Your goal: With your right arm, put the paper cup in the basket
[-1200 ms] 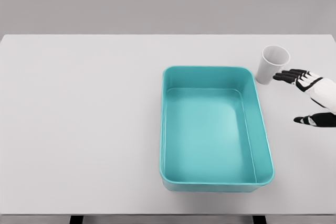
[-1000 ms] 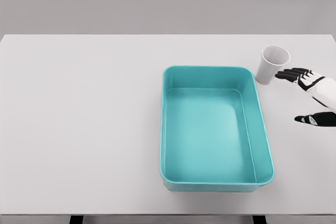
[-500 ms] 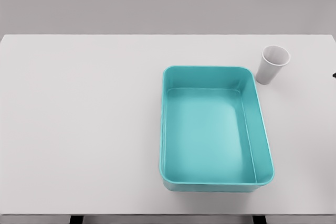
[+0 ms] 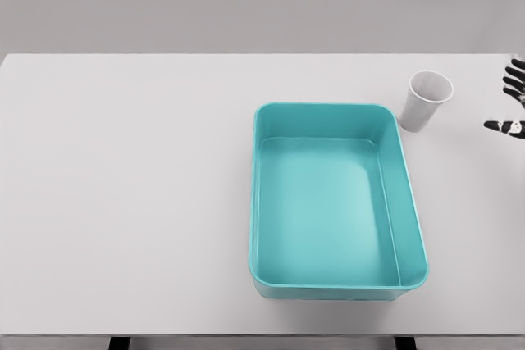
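A white paper cup stands upright on the table, just past the far right corner of the teal basket. The basket is a rectangular tub and nothing lies in it. At the picture's right edge, level with the cup and well to its right, only the black fingertips of my right hand show. They are spread, with the thumb tip lower, and hold nothing. A stretch of bare table separates the hand from the cup. My left arm does not show.
The white table spreads wide to the left of the basket. Its far edge meets a grey wall, and its front edge runs along the bottom of the picture.
The right hand drew back from beside the cup, left the picture on the right, and now shows again higher at the right edge. Cup and basket have not moved.
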Robot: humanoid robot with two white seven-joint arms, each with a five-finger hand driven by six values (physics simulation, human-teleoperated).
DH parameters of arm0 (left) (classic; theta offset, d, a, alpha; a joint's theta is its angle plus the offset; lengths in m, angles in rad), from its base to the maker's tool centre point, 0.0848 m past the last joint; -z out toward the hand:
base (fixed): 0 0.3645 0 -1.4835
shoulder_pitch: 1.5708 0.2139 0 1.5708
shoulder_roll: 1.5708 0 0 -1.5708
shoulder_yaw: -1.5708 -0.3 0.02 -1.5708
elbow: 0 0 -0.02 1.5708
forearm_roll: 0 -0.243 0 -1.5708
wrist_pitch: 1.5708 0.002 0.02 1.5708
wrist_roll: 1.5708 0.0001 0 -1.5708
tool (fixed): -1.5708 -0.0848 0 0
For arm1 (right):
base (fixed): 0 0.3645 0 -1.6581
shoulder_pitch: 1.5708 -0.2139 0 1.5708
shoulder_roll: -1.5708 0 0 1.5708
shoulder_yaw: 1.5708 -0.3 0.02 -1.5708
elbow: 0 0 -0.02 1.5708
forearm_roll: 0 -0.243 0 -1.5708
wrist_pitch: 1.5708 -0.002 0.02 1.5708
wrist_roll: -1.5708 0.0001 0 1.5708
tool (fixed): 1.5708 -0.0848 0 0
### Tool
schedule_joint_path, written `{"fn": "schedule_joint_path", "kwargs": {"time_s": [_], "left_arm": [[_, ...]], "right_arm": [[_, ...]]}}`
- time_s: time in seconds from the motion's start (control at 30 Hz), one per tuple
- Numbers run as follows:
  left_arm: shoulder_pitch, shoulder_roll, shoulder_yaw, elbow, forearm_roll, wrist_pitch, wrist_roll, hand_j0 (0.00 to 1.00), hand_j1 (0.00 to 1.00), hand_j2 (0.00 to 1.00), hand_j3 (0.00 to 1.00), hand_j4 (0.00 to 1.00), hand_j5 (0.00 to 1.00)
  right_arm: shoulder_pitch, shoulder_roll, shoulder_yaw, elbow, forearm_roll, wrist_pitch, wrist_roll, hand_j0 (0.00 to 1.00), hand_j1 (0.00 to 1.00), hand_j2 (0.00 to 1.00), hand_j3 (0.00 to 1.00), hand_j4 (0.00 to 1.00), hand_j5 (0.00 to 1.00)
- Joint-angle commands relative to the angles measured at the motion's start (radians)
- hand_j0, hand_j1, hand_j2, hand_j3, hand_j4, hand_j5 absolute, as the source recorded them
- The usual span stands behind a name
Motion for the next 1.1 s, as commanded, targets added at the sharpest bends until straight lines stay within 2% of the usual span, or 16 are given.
{"fn": "schedule_joint_path", "kwargs": {"time_s": [0.0,0.13,0.6,1.07], "left_arm": [[0.0,0.0,0.0,0.001,0.0,0.0,0.0,1.0,1.0,1.0,1.0,1.0,1.0],[0.0,0.0,0.0,0.001,0.0,0.0,0.0,1.0,1.0,1.0,1.0,1.0,1.0],[0.0,0.0,0.001,0.001,0.0,0.0,0.0,1.0,1.0,1.0,1.0,1.0,1.0],[0.0,0.0,0.001,0.001,0.0,0.0,0.0,1.0,1.0,1.0,1.0,1.0,1.0]], "right_arm": [[0.0,0.008,-0.002,0.05,-0.006,0.012,0.0,1.0,1.0,1.0,1.0,1.0,1.0],[-0.006,0.042,0.009,0.073,-0.006,0.017,0.0,1.0,1.0,1.0,1.0,1.0,1.0],[-0.046,0.103,0.073,0.05,-0.003,0.017,0.0,1.0,1.0,1.0,1.0,1.0,1.0],[-0.046,0.116,0.113,-0.007,-0.003,0.017,0.0,1.0,1.0,1.0,1.0,1.0,1.0]]}}
